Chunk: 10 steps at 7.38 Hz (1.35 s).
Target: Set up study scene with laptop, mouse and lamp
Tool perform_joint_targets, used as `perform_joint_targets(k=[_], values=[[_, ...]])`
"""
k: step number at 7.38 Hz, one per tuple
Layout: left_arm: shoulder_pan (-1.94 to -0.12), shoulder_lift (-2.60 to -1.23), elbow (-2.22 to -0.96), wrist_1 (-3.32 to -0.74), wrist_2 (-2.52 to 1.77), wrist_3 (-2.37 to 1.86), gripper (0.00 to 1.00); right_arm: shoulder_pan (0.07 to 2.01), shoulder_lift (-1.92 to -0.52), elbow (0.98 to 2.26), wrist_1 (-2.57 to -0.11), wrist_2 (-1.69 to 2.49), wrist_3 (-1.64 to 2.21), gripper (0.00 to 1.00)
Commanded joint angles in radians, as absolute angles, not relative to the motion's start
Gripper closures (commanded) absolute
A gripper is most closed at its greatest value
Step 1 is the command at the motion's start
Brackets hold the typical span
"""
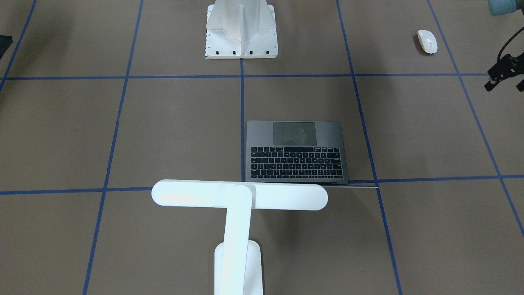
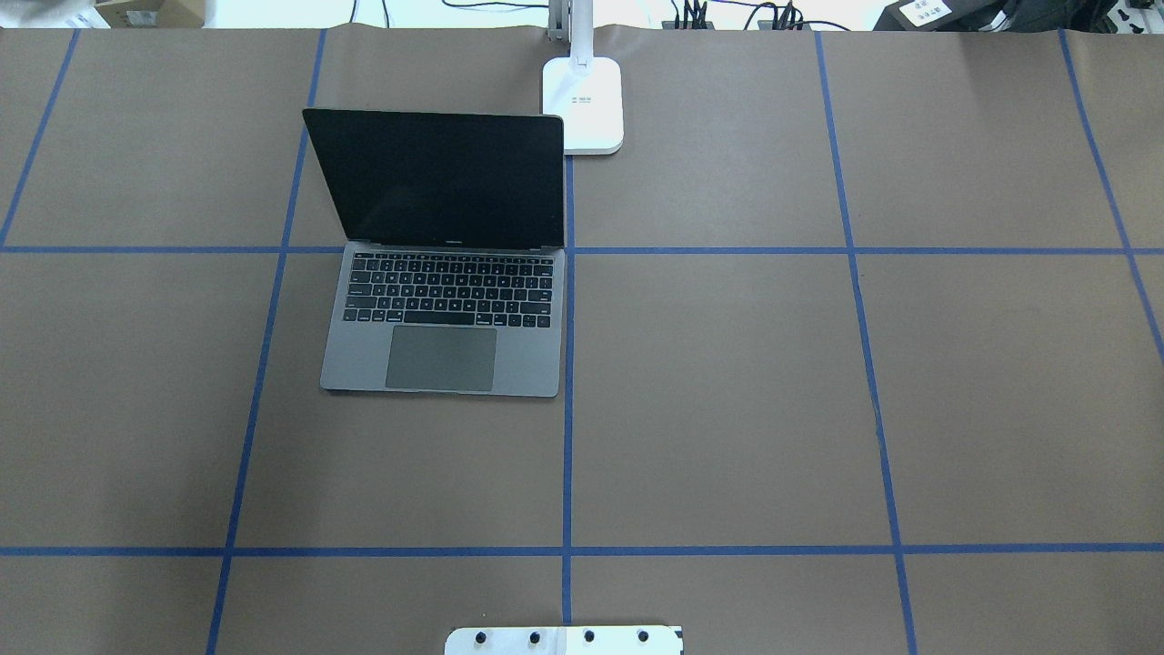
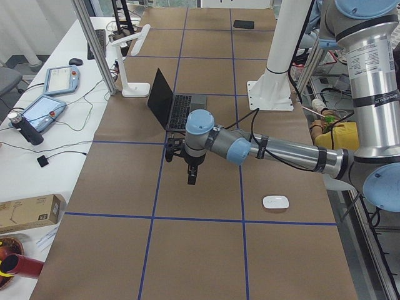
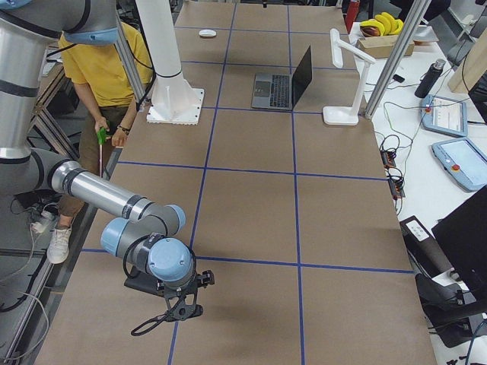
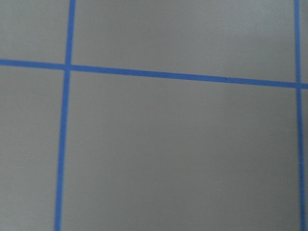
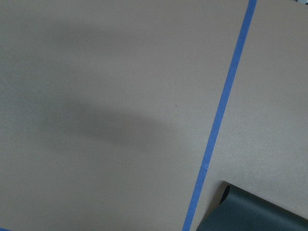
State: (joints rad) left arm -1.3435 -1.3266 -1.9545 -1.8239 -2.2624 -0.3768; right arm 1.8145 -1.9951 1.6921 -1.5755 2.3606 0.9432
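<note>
lamp [image 1: 239,196]: glossy white T, upright, base just beside the laptop's lid corner | laptop [image 1: 297,151]: slim grey, black keys, lid open, dark screen, mid-surface [image 1: 409,123] | mouse [image 1: 427,41]: small white oval, well apart from laptop, robot's left | left gripper [image 1: 505,86]: jaws wide, empty, apart from mouse | right gripper [image 4: 179,308]: jaws wide

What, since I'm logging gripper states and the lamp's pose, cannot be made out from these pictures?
Left gripper: front-facing view's right edge cuts it; open or shut unclear.
Glossy white T-shaped desk lamp: overhead view's top edge cuts off its head.
Dark flat sheet: right wrist view's bottom edge cuts it; unidentifiable.
</note>
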Motion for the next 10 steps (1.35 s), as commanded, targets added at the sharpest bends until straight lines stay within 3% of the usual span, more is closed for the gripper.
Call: perform_joint_targets(k=[1, 4, 6, 10], values=[[-1.441, -1.309, -1.905, -1.734, -2.201, -0.107, 0.00, 1.804, -2.003, 1.697, -1.641, 2.402, 1.010, 0.04], [-1.456, -1.304, -1.904, -1.732, -2.204, -0.098, 0.00, 1.596, -1.996, 1.721, -1.660, 2.418, 1.355, 0.06], [-1.456, -1.299, -1.907, -1.732, -2.209, -0.100, 0.00, 1.519, -2.032, 1.704, -1.663, 2.376, 1.356, 0.06], [-1.456, -1.299, -1.913, -1.732, -2.207, -0.098, 0.00, 1.476, -1.990, 1.504, -1.657, 2.378, 1.339, 0.06]])
